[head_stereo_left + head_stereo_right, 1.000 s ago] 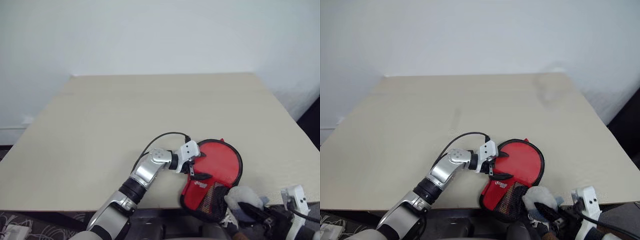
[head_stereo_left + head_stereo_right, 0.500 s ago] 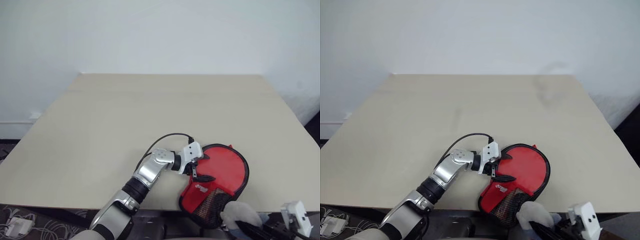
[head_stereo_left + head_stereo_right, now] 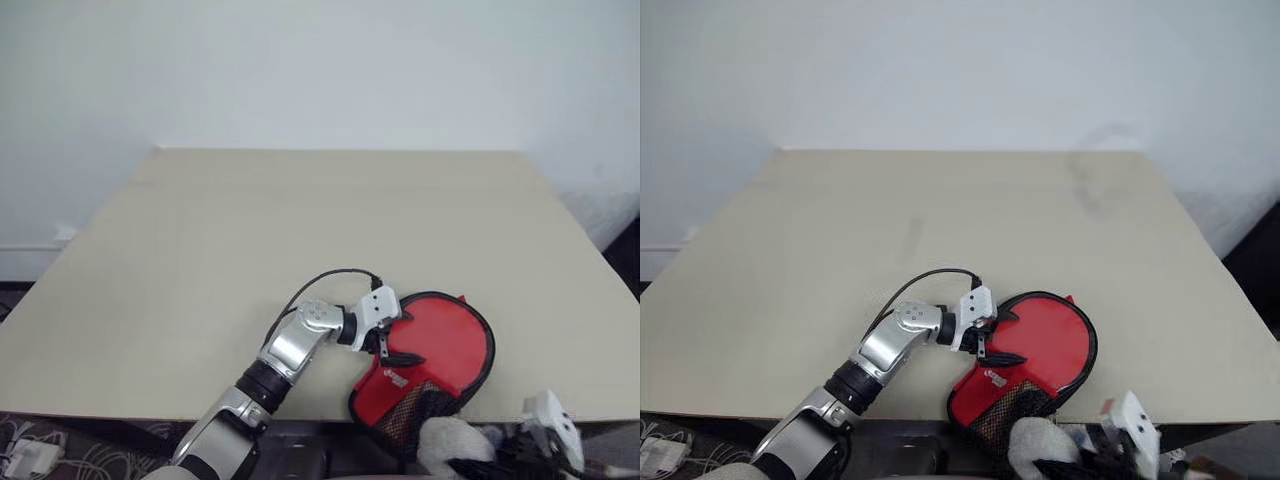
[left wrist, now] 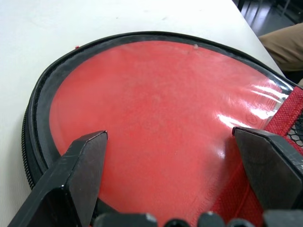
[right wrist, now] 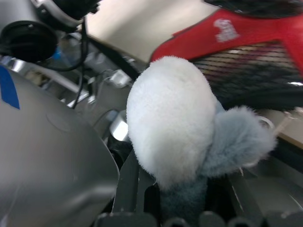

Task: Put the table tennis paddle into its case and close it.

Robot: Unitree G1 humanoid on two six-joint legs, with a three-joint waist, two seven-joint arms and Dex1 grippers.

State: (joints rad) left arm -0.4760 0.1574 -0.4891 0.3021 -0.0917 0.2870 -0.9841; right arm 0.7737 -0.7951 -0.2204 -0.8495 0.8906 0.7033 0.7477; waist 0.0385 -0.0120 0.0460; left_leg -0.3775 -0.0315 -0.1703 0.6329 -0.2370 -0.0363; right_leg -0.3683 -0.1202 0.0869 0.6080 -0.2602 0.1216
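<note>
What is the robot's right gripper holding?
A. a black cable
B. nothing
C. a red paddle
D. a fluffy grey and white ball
D: the right gripper is shut on the fluffy ball, just off the table's near edge beside the red case.

Looking like bare lab or test room. Plain beige table (image 3: 300, 230) standing against blank white wall (image 3: 320, 70); nothing homely showing. Tangle of cables (image 3: 60, 462) and white power adapter (image 3: 25, 461) lying on patterned floor (image 3: 120, 450) beside table's near corner. Exact kind of room remaining uncertain.
</note>
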